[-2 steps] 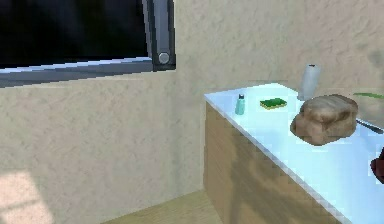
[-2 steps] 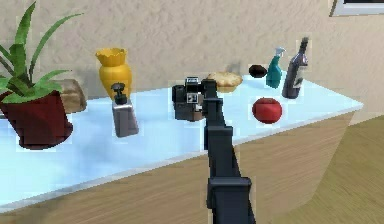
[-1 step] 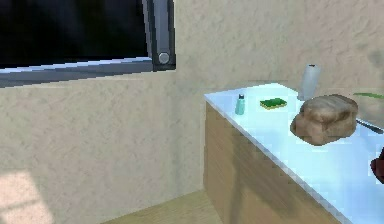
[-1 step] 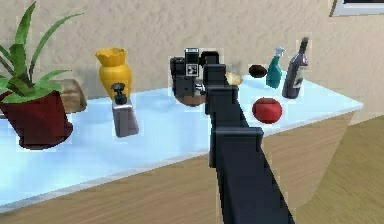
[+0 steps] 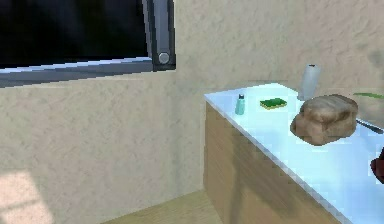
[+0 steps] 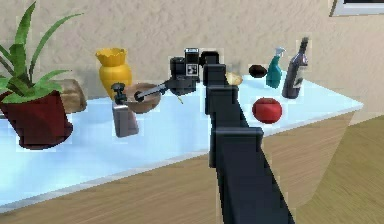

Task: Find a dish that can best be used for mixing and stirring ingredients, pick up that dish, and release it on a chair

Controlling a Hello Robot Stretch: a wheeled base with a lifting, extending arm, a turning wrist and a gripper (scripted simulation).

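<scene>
the arm (image 6: 232,135) stretches over the counter (image 6: 150,152), gripper (image 6: 153,94) by a brown bowl (image 6: 145,105).

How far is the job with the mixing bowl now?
Done: the bowl is found; the arm reaches over the counter to it. In hand: the gripper is at the bowl, which sits on the counter; I cannot tell whether it holds anything. Left: lifting, carrying, releasing on a chair.

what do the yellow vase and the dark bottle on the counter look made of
Yellow vase: probably glazed ceramic, opaque and smooth with even colour. Dark bottle: likely glass, dark with a tall narrow neck, though plastic can't be ruled out.
</scene>
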